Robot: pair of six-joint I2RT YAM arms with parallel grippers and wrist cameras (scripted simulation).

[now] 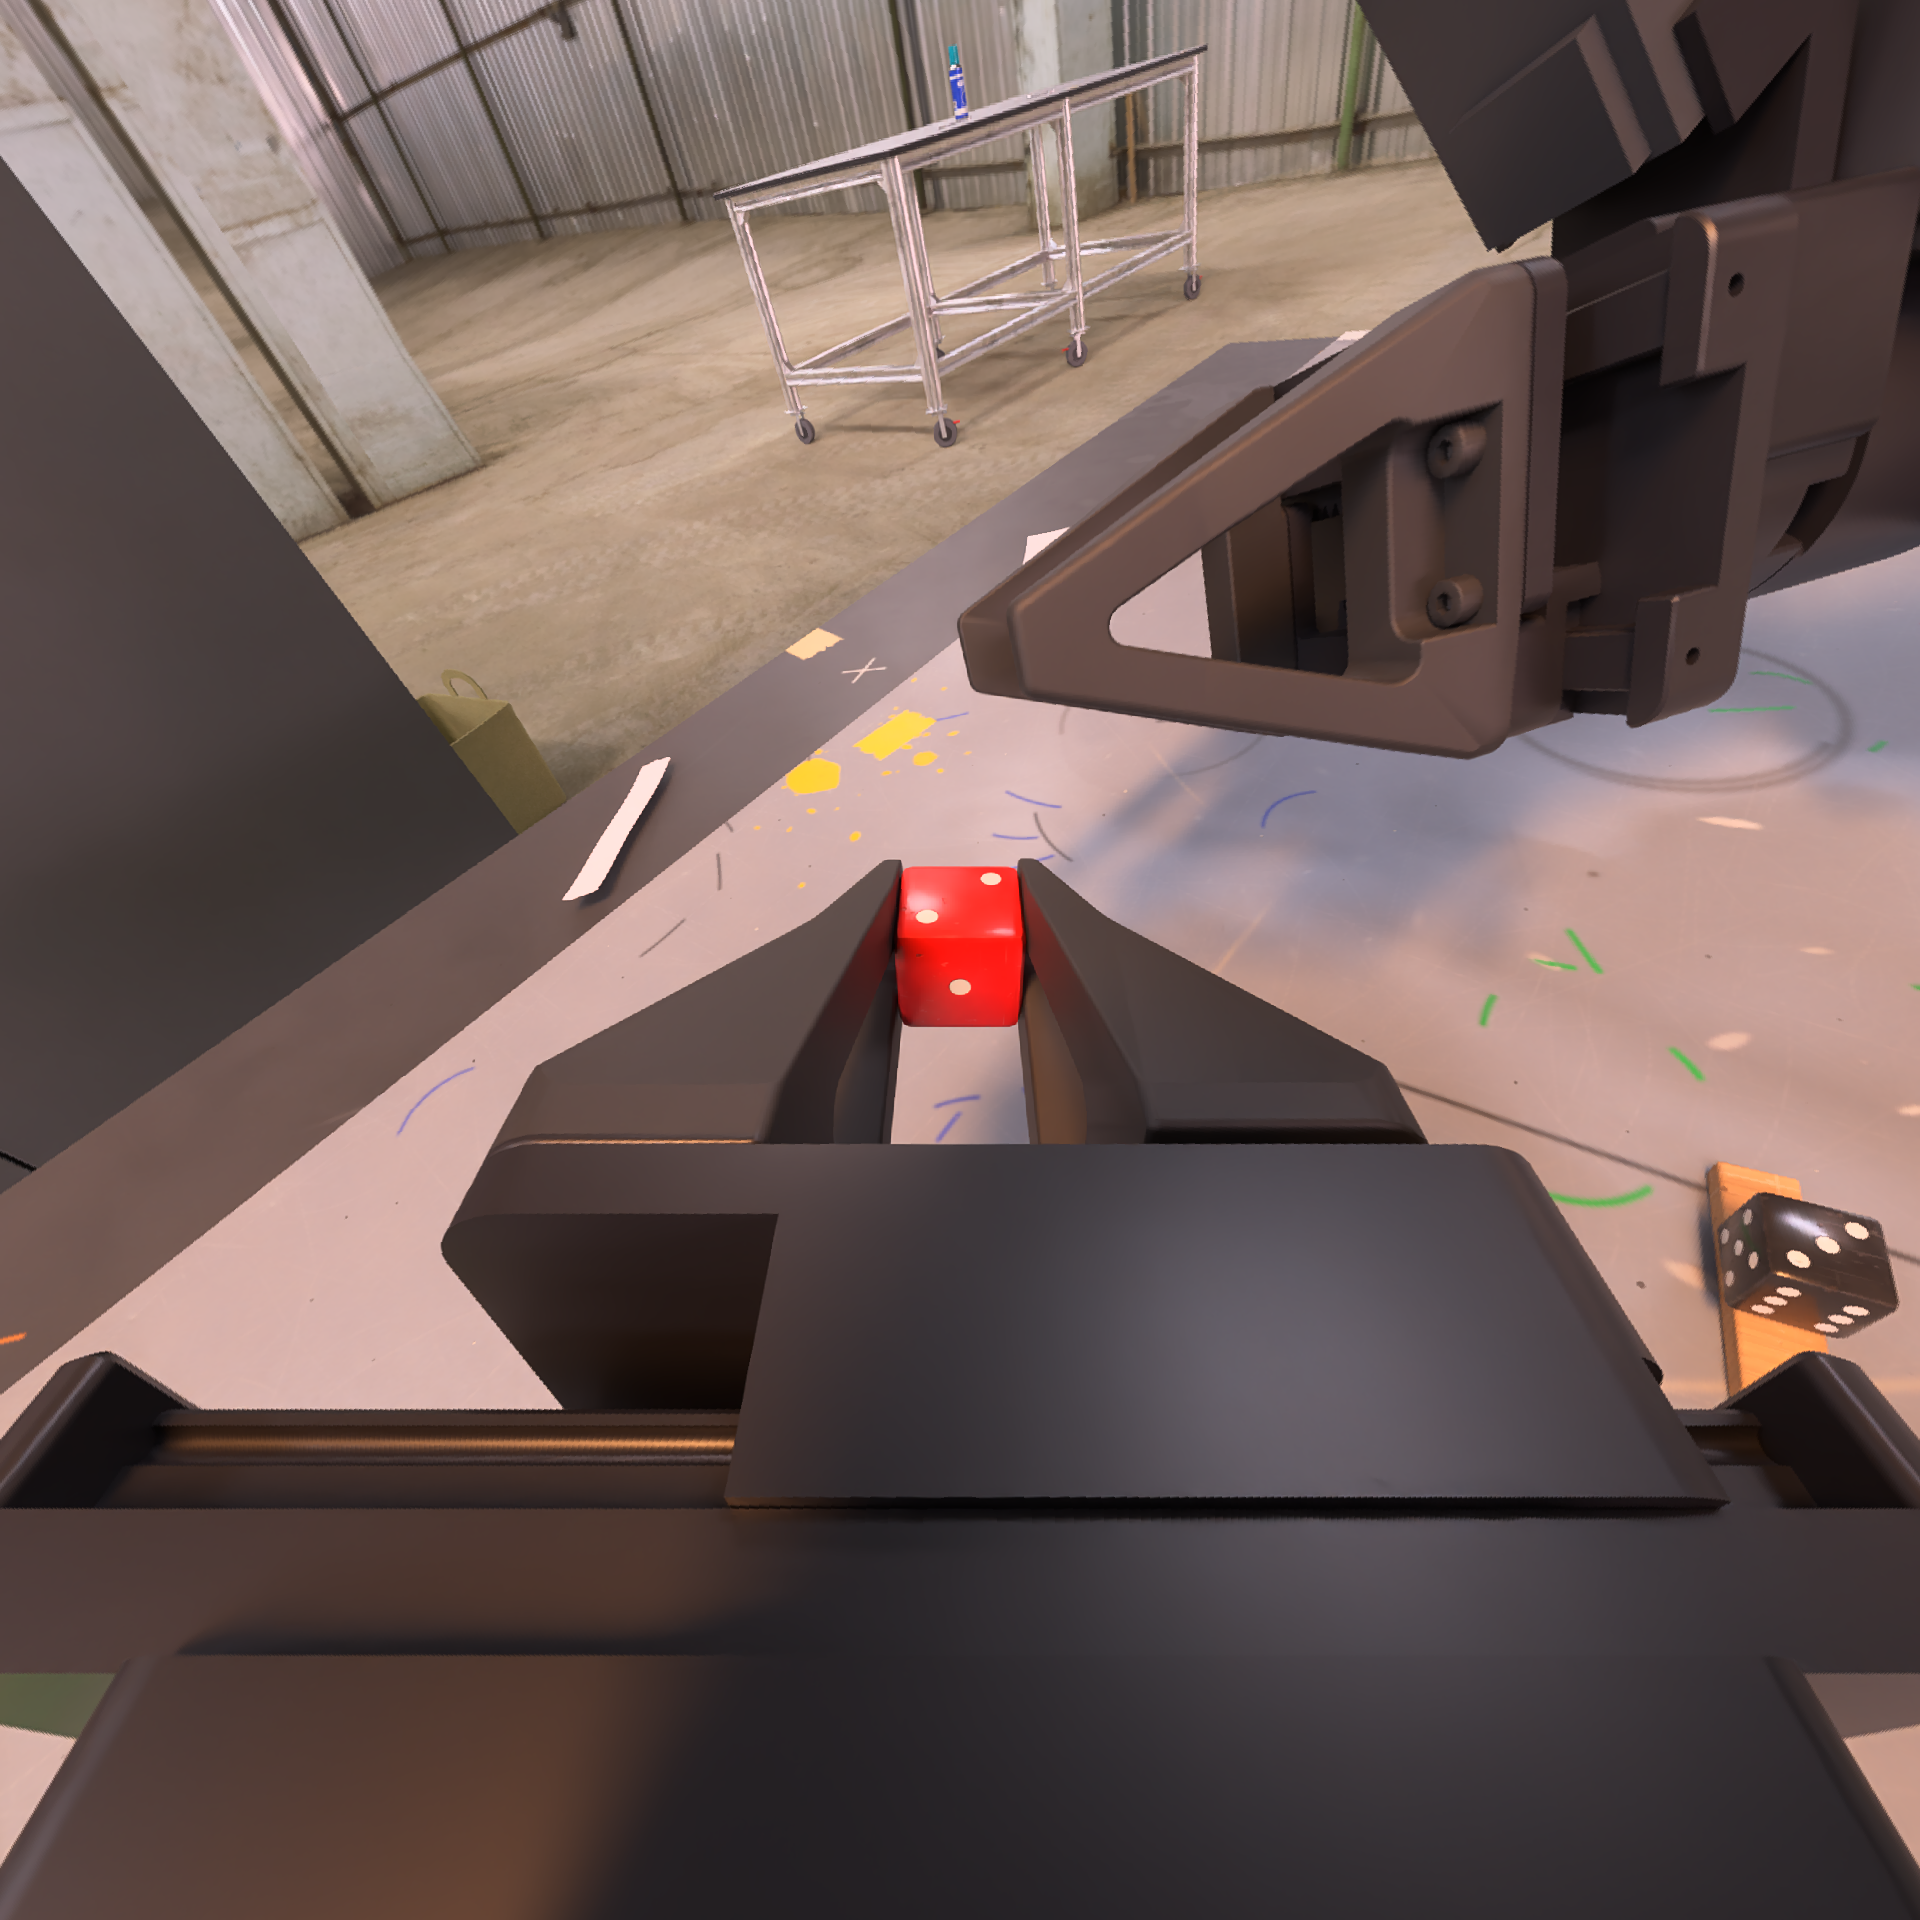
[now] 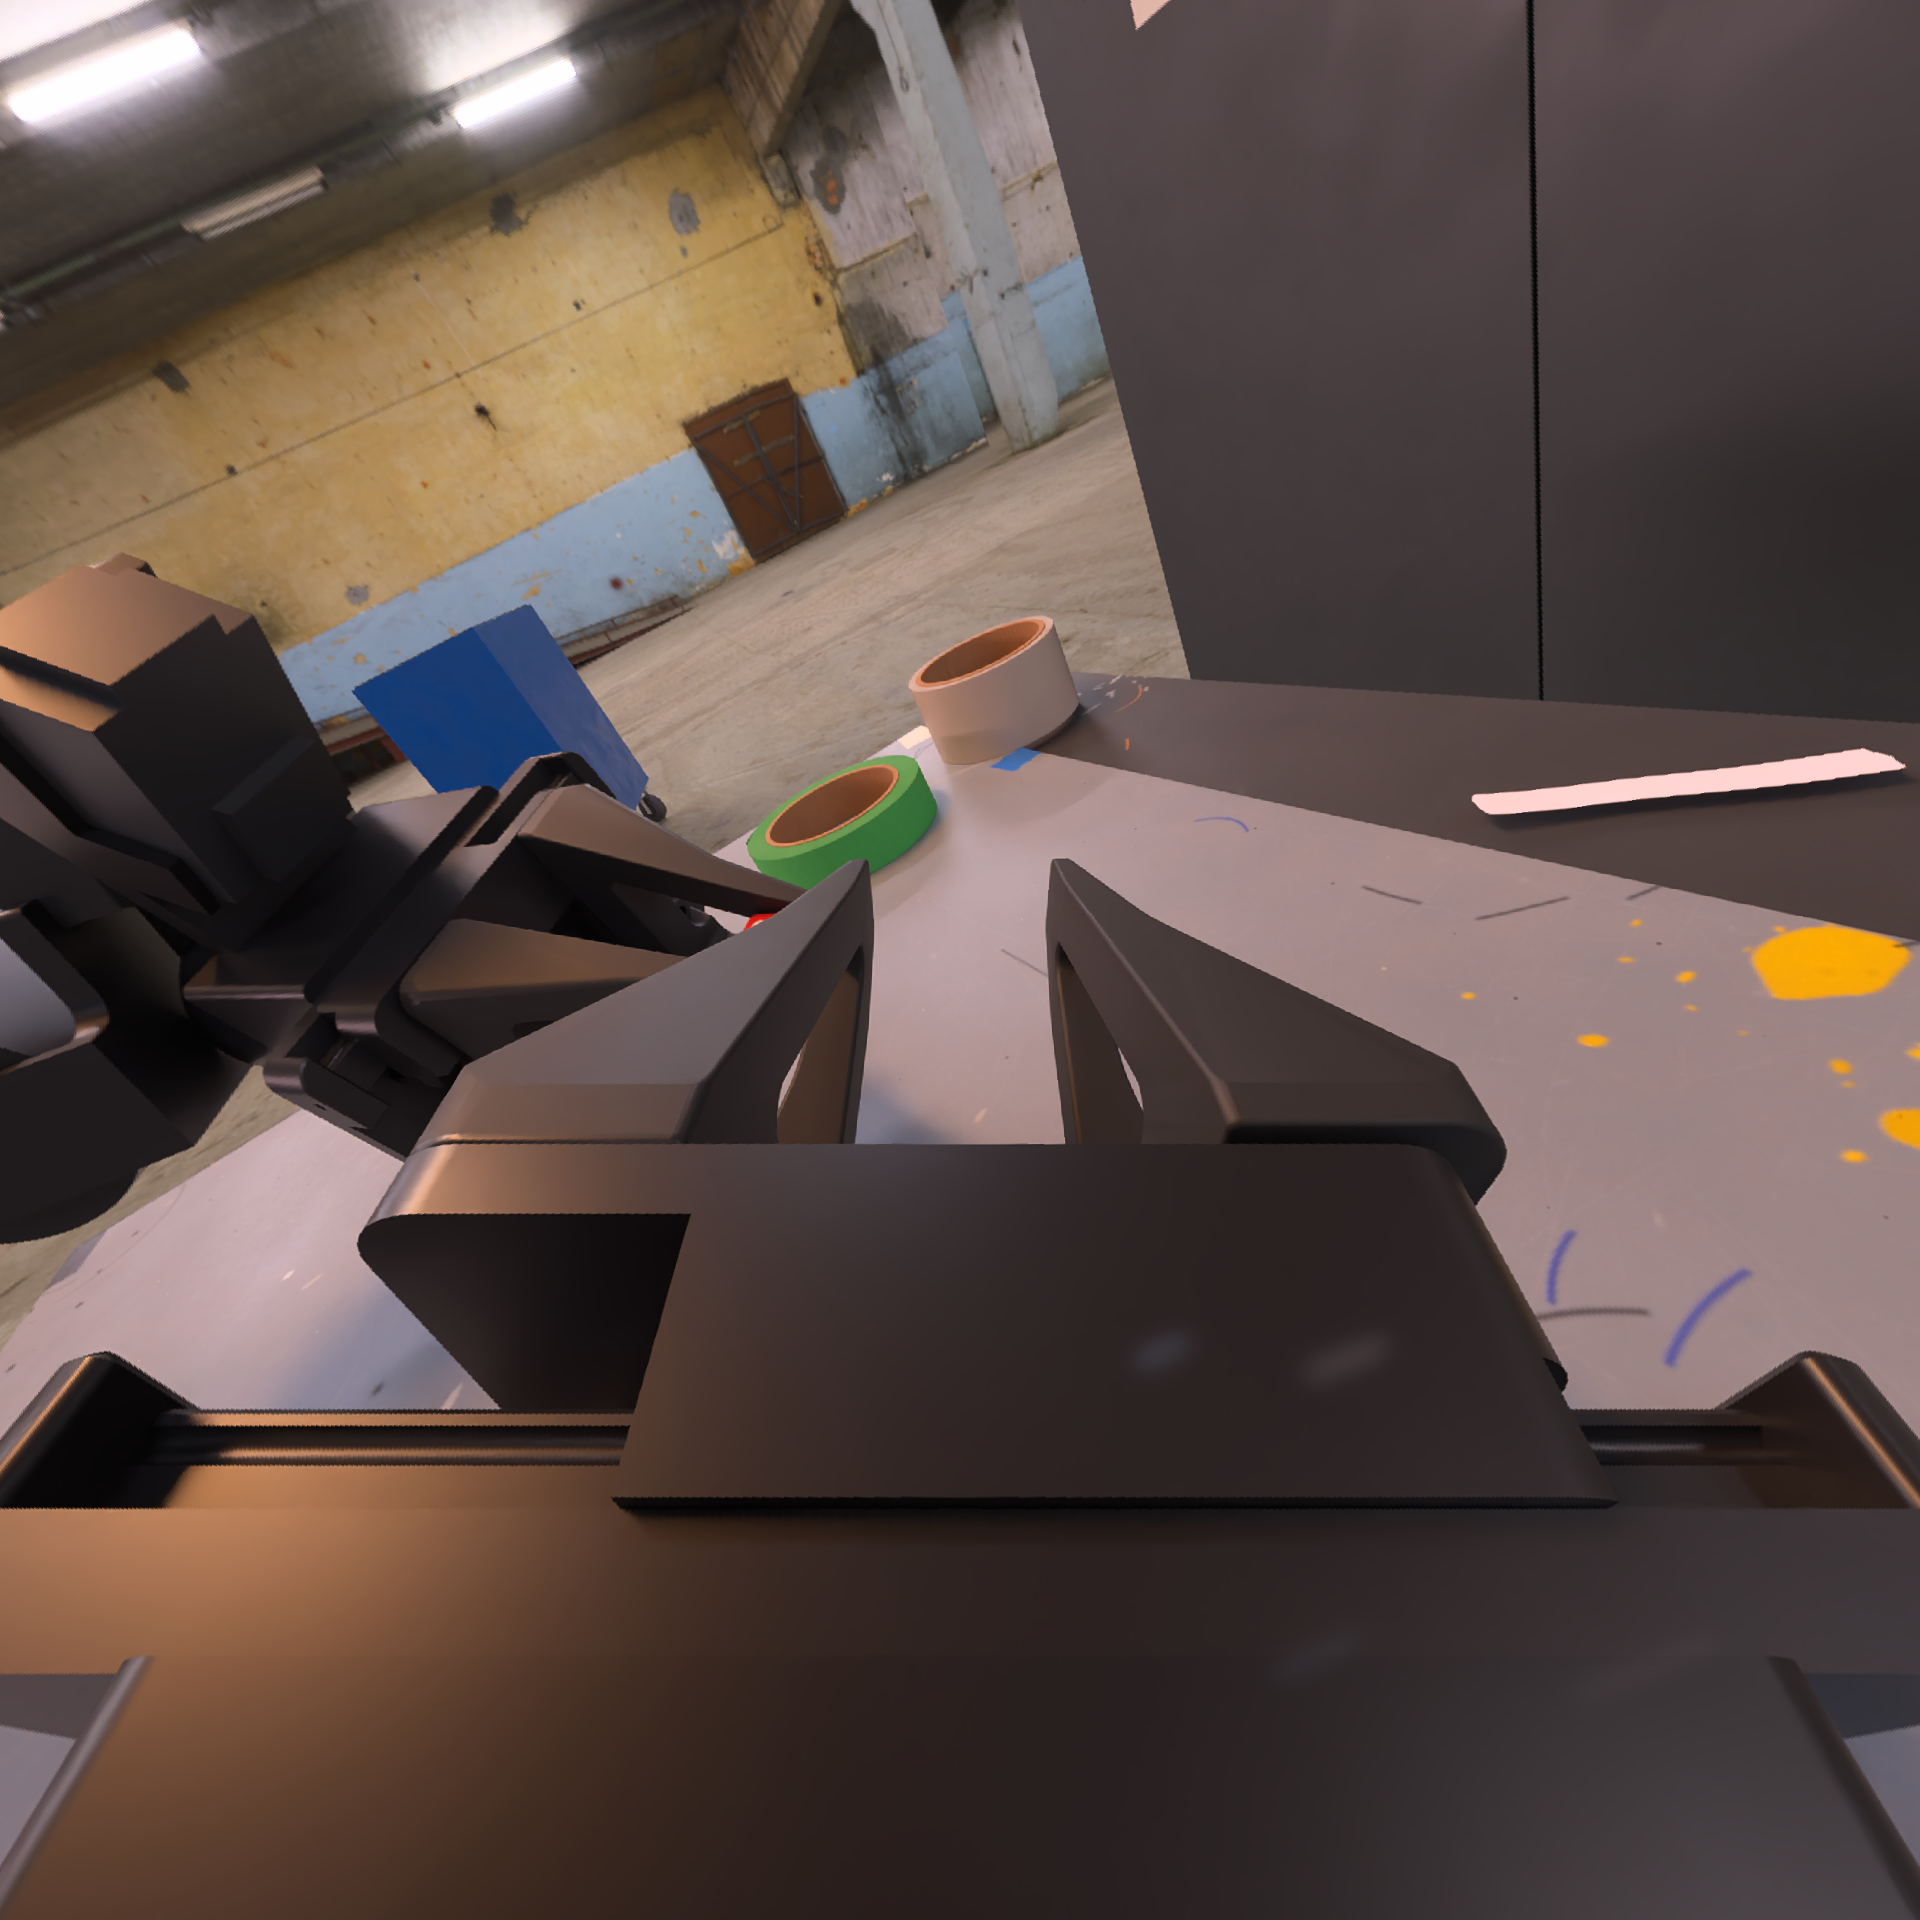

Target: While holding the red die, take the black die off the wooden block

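Observation:
My left gripper point(image 1: 959, 883) is shut on the red die point(image 1: 958, 945) and holds it between its fingertips above the grey table. The black die point(image 1: 1803, 1278) with white pips sits on the wooden block point(image 1: 1751, 1340) at the lower right of the left wrist view, behind my left gripper's body. My right gripper point(image 2: 961, 883) is open and empty over the table; it also shows in the left wrist view point(image 1: 1299, 644) at the upper right. The left gripper appears at the left of the right wrist view, with a sliver of the red die point(image 2: 758, 921) showing.
A green tape roll point(image 2: 844, 812) and a beige tape roll point(image 2: 995, 688) lie near the table's far edge. A white strip point(image 2: 1688, 781) lies on the dark border. Yellow paint splashes point(image 2: 1823, 961) mark the table. A metal trolley table point(image 1: 966, 239) stands on the floor beyond.

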